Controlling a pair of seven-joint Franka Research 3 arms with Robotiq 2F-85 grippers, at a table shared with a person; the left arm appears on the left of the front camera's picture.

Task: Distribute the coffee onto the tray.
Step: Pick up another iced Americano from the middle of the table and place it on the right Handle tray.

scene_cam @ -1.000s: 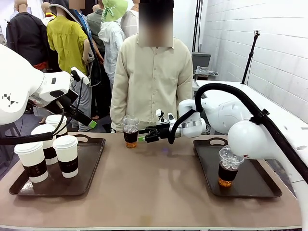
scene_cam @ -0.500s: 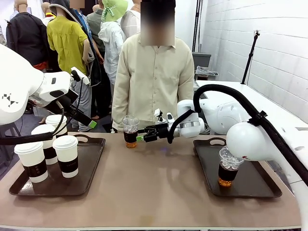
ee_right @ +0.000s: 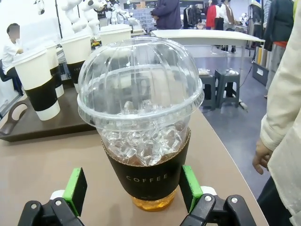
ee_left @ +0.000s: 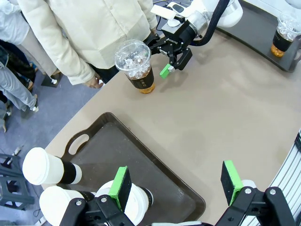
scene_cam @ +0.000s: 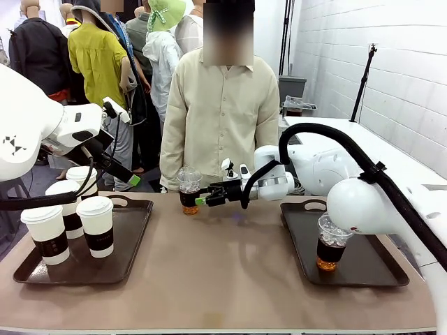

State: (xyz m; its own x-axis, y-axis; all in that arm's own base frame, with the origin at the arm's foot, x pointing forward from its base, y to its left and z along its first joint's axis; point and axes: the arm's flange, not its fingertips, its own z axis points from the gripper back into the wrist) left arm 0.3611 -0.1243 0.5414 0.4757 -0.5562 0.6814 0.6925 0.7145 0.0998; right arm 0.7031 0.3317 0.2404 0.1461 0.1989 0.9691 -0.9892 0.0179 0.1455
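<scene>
A clear dome-lidded iced coffee cup [scene_cam: 188, 188] with a dark band stands on the table's far middle, in front of the person. My right gripper [scene_cam: 202, 199] is open, one green pad on each side of that cup [ee_right: 141, 141] and neither pad visibly pressing it. From the left wrist I see the same cup [ee_left: 136, 66] with the right gripper [ee_left: 162, 56] beside it. Several white lidded paper cups [scene_cam: 96, 225] stand on the left tray [scene_cam: 133, 237]. Another iced cup [scene_cam: 332, 241] sits on the right tray [scene_cam: 363, 272]. My left gripper [ee_left: 176, 184] hangs open above the left tray.
The person [scene_cam: 220, 118] stands at the far edge, close behind the iced cup, with one hand [ee_right: 261, 157] hanging near it. The brown table [scene_cam: 223, 279] lies bare between the two trays.
My right gripper has moved left toward the far iced cup until its fingers straddle it. The left arm and the cups have stayed in place.
</scene>
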